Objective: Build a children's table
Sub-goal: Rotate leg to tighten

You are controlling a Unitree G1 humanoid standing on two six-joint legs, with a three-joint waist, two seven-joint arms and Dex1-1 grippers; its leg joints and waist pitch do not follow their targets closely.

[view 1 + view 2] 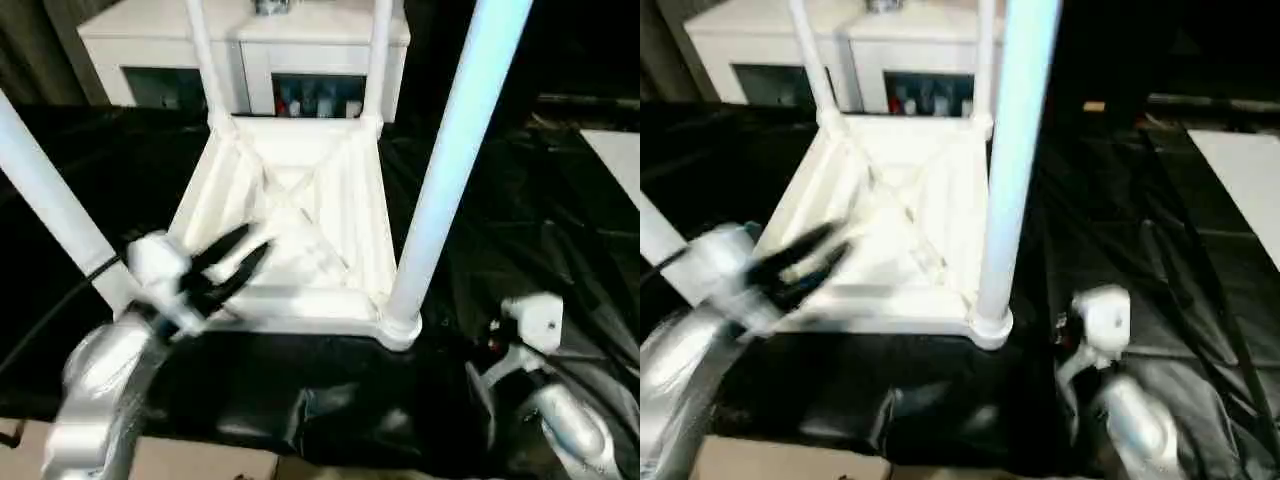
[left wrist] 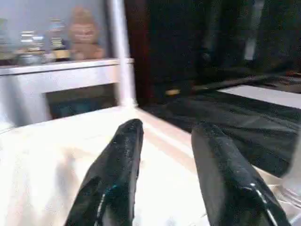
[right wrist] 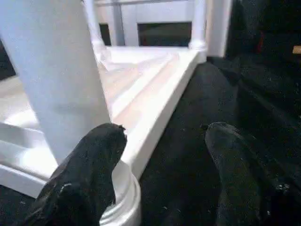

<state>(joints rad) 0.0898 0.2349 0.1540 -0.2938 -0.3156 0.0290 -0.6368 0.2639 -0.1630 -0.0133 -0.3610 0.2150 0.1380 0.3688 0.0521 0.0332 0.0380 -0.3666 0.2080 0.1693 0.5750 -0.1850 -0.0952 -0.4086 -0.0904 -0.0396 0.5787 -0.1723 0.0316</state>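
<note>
Left gripper (image 1: 245, 262): parted, empty, over table top (image 1: 300, 215).
Right gripper (image 3: 162, 155): spread, beside near leg (image 1: 445, 170).
Table: inverted, keeping sockets up for legs.

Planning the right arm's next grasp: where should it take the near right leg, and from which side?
Grip the near right leg low on its shaft, just above the corner socket. It stands upright in the upturned tabletop, so come in level from the right gripper side, over the black cloth, jaws straddling the round tube.
</note>
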